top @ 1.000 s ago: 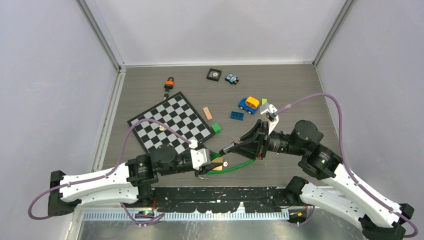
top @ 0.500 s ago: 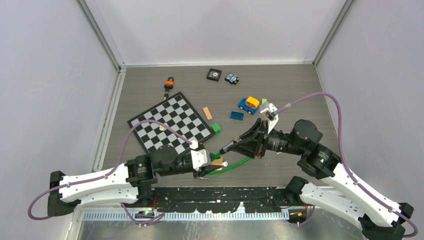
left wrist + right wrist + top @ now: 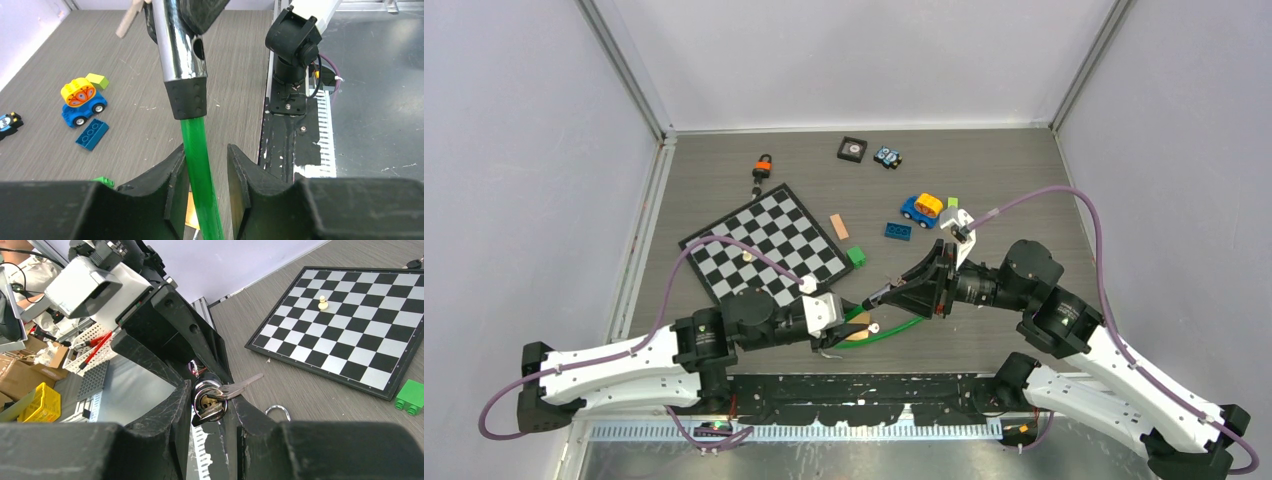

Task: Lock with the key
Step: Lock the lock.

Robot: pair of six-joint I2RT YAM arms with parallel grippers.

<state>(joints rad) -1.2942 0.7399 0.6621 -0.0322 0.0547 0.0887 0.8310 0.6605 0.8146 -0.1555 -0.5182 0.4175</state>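
The lock is a chrome barrel [image 3: 176, 45] with a black collar and a green cable [image 3: 197, 165]. In the left wrist view the cable runs down between the fingers of my left gripper [image 3: 206, 150]. It touches the left finger [image 3: 167, 187] and stands a little off the right one, so the gripper is open around it. My right gripper [image 3: 210, 396] is shut on the barrel's end [image 3: 210, 402], where the brass keyhole shows. A silver key [image 3: 242, 385] lies across that end. I cannot tell whether a key sits in the keyhole. From above, both grippers meet at the lock [image 3: 871, 299].
A chessboard [image 3: 764, 245] with one pale pawn lies left of centre. An orange padlock [image 3: 764, 165] with its own key lies behind it. Toy bricks, a toy car [image 3: 921, 208], a green block [image 3: 856, 256] and a black square frame [image 3: 852, 149] are scattered further back. A brass padlock with a metal shackle [image 3: 277, 411] lies on the table.
Both arms have drifted slightly left with the lock, and the cable's bend has drawn in a little. The grips look unchanged.
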